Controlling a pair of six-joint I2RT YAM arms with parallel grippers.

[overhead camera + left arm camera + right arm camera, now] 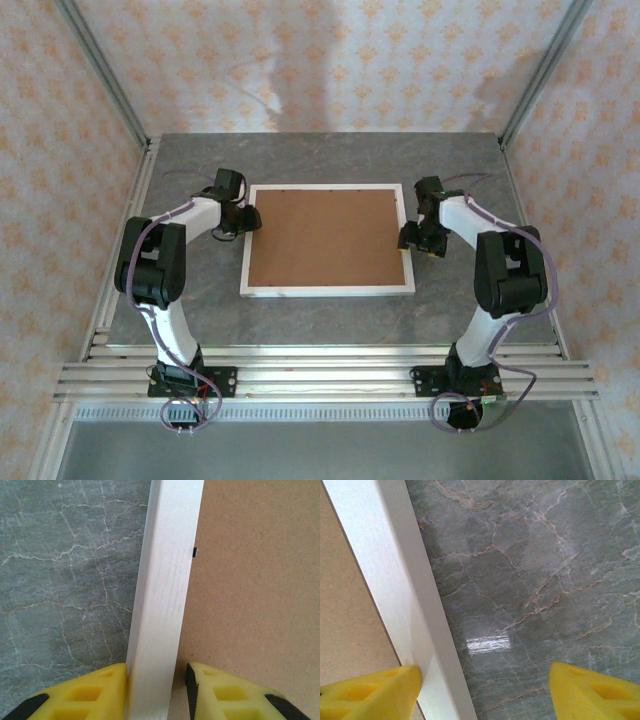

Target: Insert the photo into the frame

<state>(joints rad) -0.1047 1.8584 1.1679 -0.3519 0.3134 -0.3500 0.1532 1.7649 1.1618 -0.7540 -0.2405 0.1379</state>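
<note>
Yellow-fingered left tool [157, 672] was part open astride the thin white frame [165, 580], right tool [486, 670] spread wide; brown backing board [325, 238] was seated, task judged nearly done.

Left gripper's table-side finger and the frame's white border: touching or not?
Touching. The left wrist view shows the left gripper's table-side yellow finger butted flush against the frame's white border, with no strip of table visible between them.

The frame [162, 605] is made of wood, painted white and smooth, with a faint grain. The backing board [255, 590] is seen to be brown, matt and a little rough. The table [530, 580] is finished like shiny grey stone. The left gripper [157, 680] is fitted with yellow fingers [95, 700], perhaps matt plastic.
</note>
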